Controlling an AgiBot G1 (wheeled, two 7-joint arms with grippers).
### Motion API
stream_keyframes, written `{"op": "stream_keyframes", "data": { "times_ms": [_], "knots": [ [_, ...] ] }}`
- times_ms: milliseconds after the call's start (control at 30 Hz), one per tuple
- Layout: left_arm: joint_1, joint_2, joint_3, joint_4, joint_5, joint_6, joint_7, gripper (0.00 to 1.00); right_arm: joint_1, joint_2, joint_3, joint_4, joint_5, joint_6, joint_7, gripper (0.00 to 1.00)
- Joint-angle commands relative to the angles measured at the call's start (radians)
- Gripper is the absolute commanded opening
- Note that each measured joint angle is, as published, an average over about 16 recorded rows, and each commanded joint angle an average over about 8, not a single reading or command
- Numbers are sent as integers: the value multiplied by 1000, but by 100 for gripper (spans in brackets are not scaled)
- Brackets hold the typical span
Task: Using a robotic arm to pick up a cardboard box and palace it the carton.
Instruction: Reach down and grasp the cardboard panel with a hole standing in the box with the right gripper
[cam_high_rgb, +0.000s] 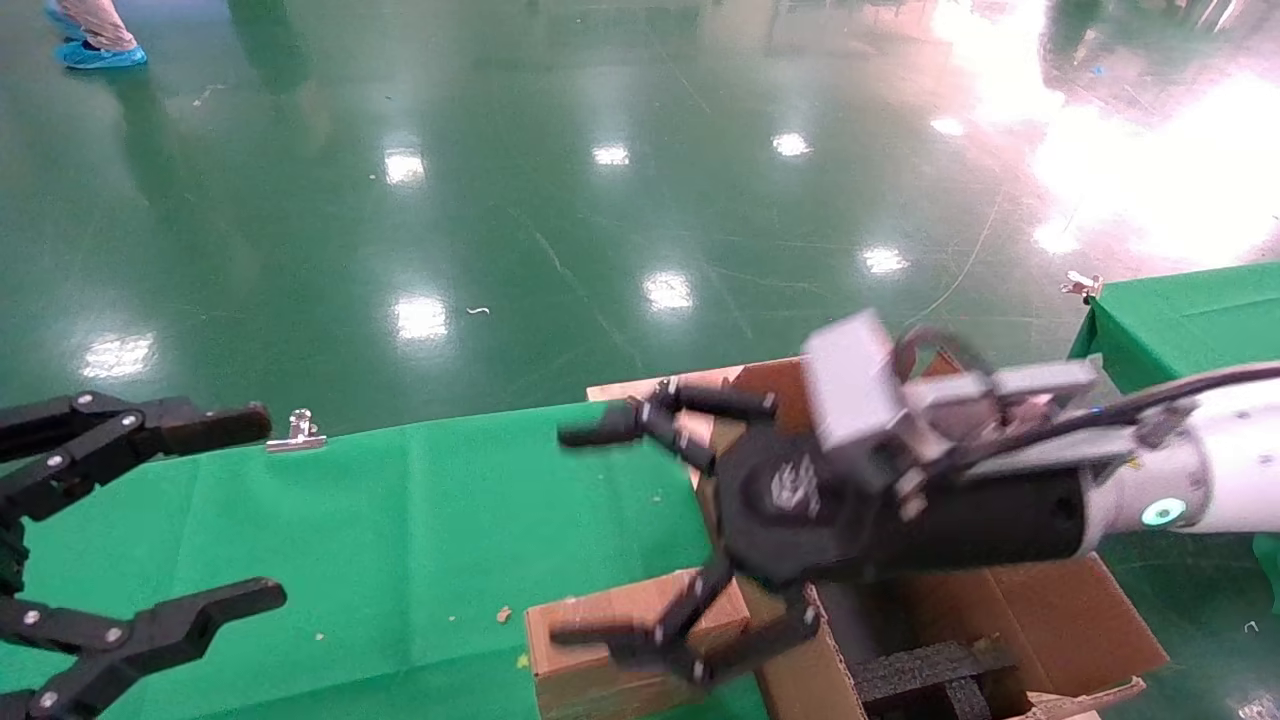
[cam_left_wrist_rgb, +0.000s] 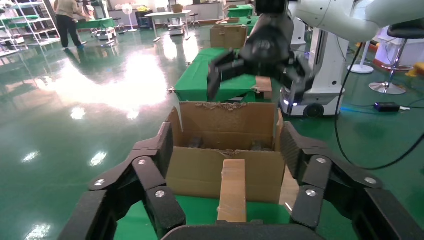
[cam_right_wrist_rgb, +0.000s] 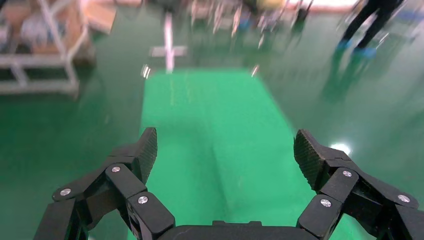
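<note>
Right gripper (cam_high_rgb: 585, 535) is held wide open above the box (cam_high_rgb: 600, 650), nothing grasped.
Left gripper (cam_high_rgb: 255, 510) is parked open at far left; the carton (cam_high_rgb: 1050, 610) sits right of the box.

The slim brown cardboard box (cam_high_rgb: 620, 640) lies flat on the green tabletop (cam_high_rgb: 400, 540), its end just beside the large open carton (cam_high_rgb: 1050, 610) with ragged flaps.

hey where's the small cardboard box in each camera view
Head view: the cardboard box lies on the green table, bottom centre, beneath the open right gripper.
Left wrist view: cardboard box lies end-on, centre, before the carton.
Right wrist view: not in it.
Shared landmark: the carton.
</note>
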Motion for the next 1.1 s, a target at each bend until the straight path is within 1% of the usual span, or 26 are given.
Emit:
{"op": "stream_keyframes", "data": {
  "times_ms": [33, 133, 300, 400, 500, 767, 933, 1100],
  "knots": [
    [0, 0, 0, 0, 0, 0, 0, 0, 15, 5, -19, 7, -43, -7, 6, 100],
    [0, 0, 0, 0, 0, 0, 0, 0, 75, -10, -75, 0, -153, -25, 33, 100],
    [0, 0, 0, 0, 0, 0, 0, 0, 186, -60, -189, -22, -335, -52, 71, 100],
    [0, 0, 1, 0, 0, 0, 0, 0, 253, -98, -273, -36, -425, -62, 72, 100],
    [0, 0, 1, 0, 0, 0, 0, 0, 314, -135, -361, -57, -487, -67, 56, 100],
    [0, 0, 1, 0, -1, 0, 0, 0, 445, -218, -547, -127, -564, -67, -18, 100],
    [0, 0, 1, 0, -1, 0, 1, 0, 509, -271, -638, -178, -592, -65, -61, 100],
    [0, 0, 1, 0, -1, 0, 1, 0, 547, -314, -708, -237, -599, -60, -99, 100]
  ]
}}
